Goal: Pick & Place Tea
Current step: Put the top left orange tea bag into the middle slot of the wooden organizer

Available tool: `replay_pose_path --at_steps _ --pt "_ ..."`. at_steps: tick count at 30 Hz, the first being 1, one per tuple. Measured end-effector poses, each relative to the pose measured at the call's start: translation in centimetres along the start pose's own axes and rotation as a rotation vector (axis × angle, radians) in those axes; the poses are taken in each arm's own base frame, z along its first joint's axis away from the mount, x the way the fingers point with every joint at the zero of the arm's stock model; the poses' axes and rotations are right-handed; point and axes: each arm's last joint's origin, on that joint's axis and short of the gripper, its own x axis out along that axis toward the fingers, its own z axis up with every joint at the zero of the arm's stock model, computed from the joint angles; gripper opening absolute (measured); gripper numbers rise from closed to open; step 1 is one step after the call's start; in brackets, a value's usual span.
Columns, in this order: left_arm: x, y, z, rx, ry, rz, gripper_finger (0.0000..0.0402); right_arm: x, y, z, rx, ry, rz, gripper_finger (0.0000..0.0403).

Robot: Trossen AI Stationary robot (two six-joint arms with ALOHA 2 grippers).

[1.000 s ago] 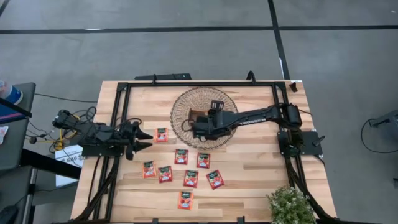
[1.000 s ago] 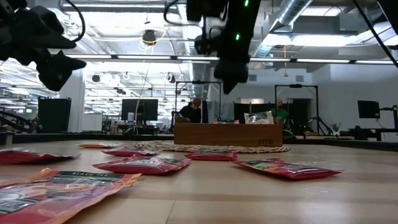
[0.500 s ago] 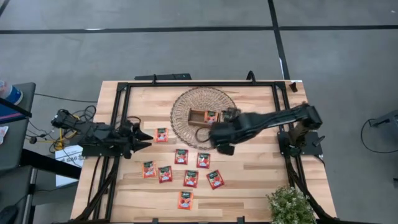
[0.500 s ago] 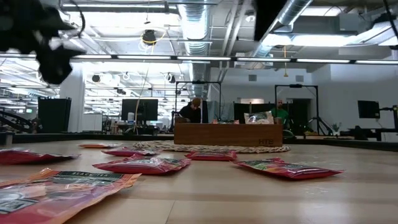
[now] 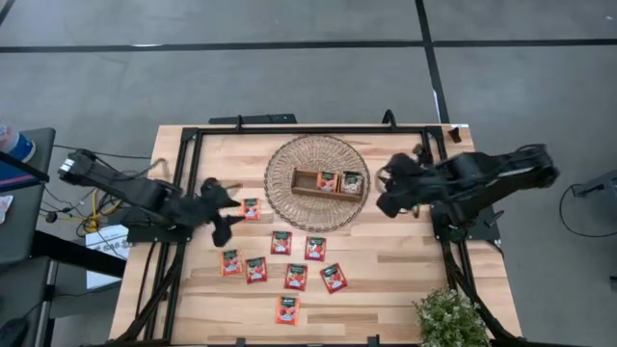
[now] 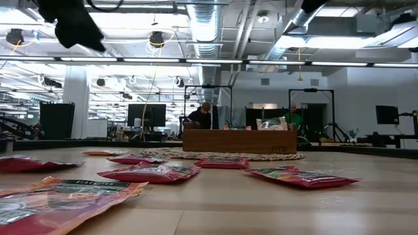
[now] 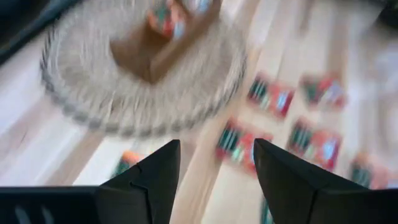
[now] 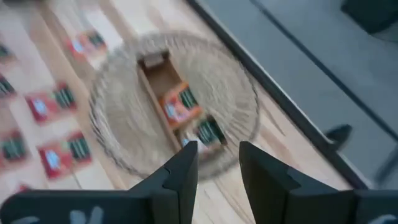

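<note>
While you hold both arms off the work, stock reads thus:

- Left gripper (image 5: 224,207): fingers half open, nothing between them, above table (image 5: 395,270) beside loose sachets.
- Right gripper (image 5: 386,188): fingers narrowly parted, nothing between them, just right of woven mat (image 5: 280,164).
- Wooden tray (image 5: 307,183): on mat; two tea sachets inside, one middle compartment (image 5: 328,180), one right compartment (image 5: 352,181); left compartment bare.
- Tea sachets (image 5: 281,242): eight loose, red-orange, flat on table, seven in front of mat, one left of it.
- Potted plant (image 5: 449,318): table's near right corner.
</note>
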Motion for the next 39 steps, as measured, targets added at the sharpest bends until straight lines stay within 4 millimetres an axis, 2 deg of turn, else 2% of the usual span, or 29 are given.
replay_pose_path --at_steps 4,7,14,20,22,27,32,36,39 --pt "1.8 -1.9 1.1 0.048 0.158 0.007 0.0196 0.9 -0.8 -3.0 0.101 -0.143 0.107 0.0110" --pt "2.9 -2.3 1.8 0.017 0.247 0.006 0.0196 2.2 -1.1 -5.5 0.147 -0.225 0.172 0.0110" --pt "4.9 0.1 2.7 -0.110 0.407 0.197 0.0196 5.0 -1.3 -10.5 0.235 -0.410 0.337 0.0110" --pt "7.9 2.7 2.9 -0.223 0.546 0.286 0.0196 5.4 -2.2 -12.4 0.296 -0.599 0.442 0.0110" --pt "9.0 3.5 2.8 -0.210 0.591 0.319 0.0196 5.3 -2.6 -12.9 0.305 -0.656 0.489 0.0110" --pt "10.9 4.4 2.4 -0.036 0.644 0.395 0.0196 4.9 -3.7 -13.9 0.333 -0.736 0.555 0.0110" --pt "11.9 4.7 2.2 0.145 0.656 0.445 0.0196 5.2 -4.3 -14.9 0.348 -0.756 0.566 0.0110" --pt "12.4 4.6 2.3 0.218 0.664 0.397 0.0196 5.3 -4.5 -15.5 0.354 -0.771 0.600 0.0110" --pt "12.6 4.5 2.3 0.253 0.682 0.297 0.0196 5.5 -4.6 -15.9 0.354 -0.773 0.612 0.0110"
